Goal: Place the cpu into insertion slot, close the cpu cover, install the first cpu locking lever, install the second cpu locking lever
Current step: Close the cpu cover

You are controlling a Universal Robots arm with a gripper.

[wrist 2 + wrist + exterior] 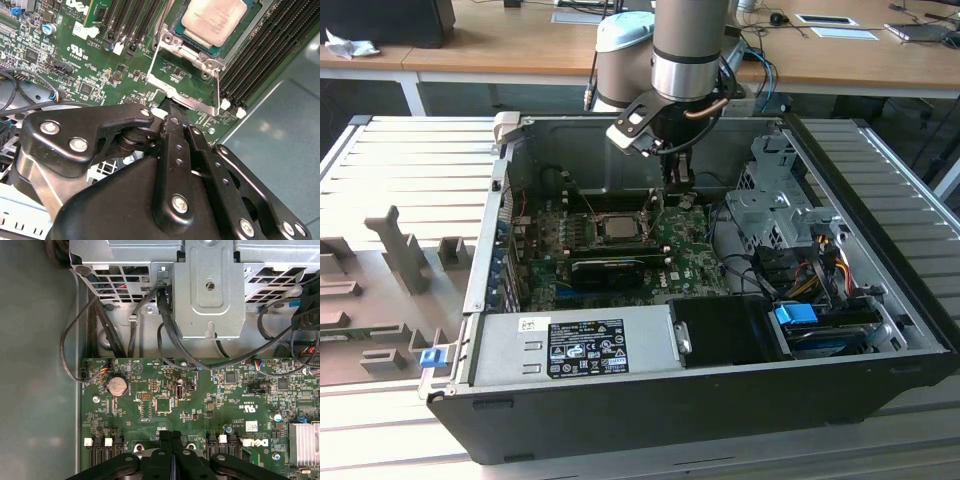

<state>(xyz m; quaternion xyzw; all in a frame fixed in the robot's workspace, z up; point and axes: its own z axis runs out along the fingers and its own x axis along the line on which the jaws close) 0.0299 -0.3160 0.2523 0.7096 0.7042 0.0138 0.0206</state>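
Ribbed grey table (410, 150) runs along the lower edge of the exterior view, closest to the lens, and carries an open black computer case (650, 425) across the middle of the frame. From the upper middle, a grey robot arm (690, 50) hangs down into the case.

Inside, a power supply (575, 345) lies along the near wall at lower centre. A green motherboard (690, 262) covers the floor behind it, and a metal drive cage (775, 205) stands toward the exterior view's right. A long black card (620, 268) lies across the board at centre frame.

The hand (678, 185) hovers low over the board, just right of centre. Its black fingers (165, 445) are pressed together with no gap, as both wrist views show.

In the second wrist view the fingertips meet the free edge of the cpu cover (186, 98). They do not pinch that edge. The cover is swung up off the insertion slot (172, 39), and board shows through its window. The cpu (215, 20) sits in the slot, its dull metal top bare.

A coin cell (117, 385) sits on the board near the cage.
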